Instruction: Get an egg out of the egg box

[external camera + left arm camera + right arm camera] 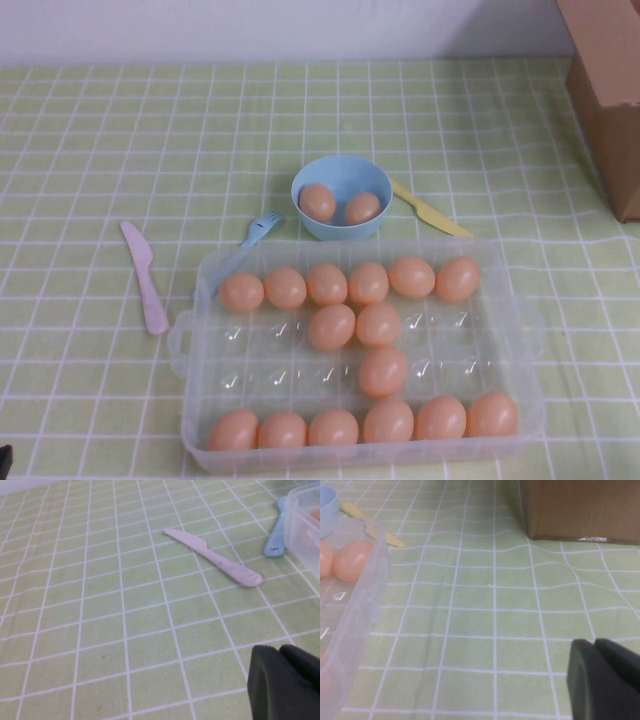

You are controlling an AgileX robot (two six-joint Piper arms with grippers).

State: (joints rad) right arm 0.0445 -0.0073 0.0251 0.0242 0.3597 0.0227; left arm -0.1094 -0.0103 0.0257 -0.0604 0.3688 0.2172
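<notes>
The clear plastic egg box [190, 335] lies at the near middle of the table and holds several peach-orange eggs: a far row, a near row and three in the middle, such as the egg [331, 327]. My left gripper [280, 651] is shut and empty, low over the cloth to the left of the box, whose corner [306, 527] shows in the left wrist view. My right gripper [594, 642] is shut and empty to the right of the box, whose wall [367, 597] shows there with eggs [352, 560] behind it. Only a dark tip of my left gripper shows in the high view.
A light blue bowl [340, 170] with two eggs stands just behind the box. A pink knife [146, 276] lies left of the box, a blue fork [257, 232] at its far left corner, a yellow knife [430, 211] right of the bowl. A cardboard box [610, 95] stands far right.
</notes>
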